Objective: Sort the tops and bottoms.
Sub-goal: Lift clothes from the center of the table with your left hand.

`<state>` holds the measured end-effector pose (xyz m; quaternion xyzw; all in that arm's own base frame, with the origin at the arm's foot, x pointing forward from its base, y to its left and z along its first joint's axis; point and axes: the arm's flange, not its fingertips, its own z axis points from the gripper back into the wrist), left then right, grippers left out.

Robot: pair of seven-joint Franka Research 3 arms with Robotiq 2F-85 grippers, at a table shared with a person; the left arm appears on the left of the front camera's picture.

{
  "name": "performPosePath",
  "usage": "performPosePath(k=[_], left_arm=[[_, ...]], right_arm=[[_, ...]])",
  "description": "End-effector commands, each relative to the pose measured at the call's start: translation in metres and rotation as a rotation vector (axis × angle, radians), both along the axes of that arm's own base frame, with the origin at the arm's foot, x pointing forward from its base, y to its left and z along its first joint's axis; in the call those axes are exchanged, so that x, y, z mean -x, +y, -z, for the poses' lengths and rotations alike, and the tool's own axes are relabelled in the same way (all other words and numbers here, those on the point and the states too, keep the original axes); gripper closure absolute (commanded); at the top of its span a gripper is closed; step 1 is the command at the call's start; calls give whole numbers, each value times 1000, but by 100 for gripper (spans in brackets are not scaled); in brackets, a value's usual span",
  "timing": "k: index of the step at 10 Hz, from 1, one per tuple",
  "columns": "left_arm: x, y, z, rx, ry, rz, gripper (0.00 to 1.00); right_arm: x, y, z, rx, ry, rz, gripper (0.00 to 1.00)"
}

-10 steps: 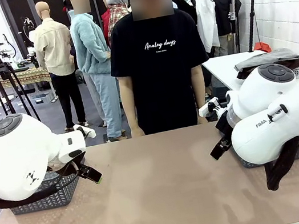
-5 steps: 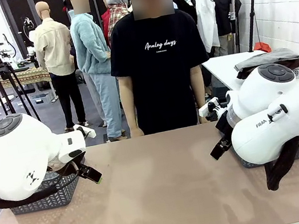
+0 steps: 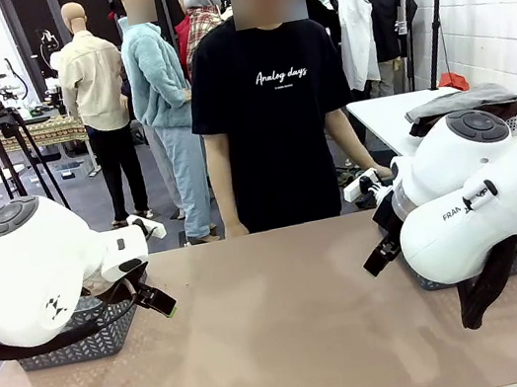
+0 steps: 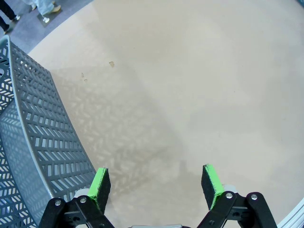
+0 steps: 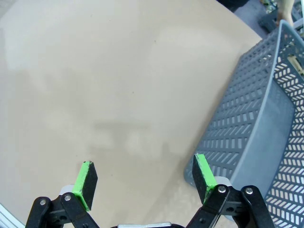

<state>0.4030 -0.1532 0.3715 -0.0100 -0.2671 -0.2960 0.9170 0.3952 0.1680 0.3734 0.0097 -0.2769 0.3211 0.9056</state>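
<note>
Jaws on both your arms stand wide apart, empty, above the table (image 3: 283,330); a mesh basket (image 4: 38,142) sits just beside your left jaws, another basket (image 5: 256,123) beside your right. Folded grey and dark garments (image 3: 463,104) lie well beyond your right jaws, on a side table (image 3: 393,115).

left arm (image 3: 31,269): held folded low at the left edge of the table (image 3: 296,347) | left gripper (image 4: 156,183): pointed down, jaws spread wide, nothing gripped | right arm (image 3: 480,199): held folded low at the right edge | right gripper (image 5: 145,178): pointed down, jaws spread wide, nothing gripped
</note>
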Motion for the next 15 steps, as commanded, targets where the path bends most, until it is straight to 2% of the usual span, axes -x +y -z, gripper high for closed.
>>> performPosePath(k=[1,15], left_arm=[[-1,2,0,1,0,-3,0],[-1,2,0,1,0,-3,0]], right_arm=[[0,0,0,-1,0,0,0],[0,0,0,-1,0,0,0]])
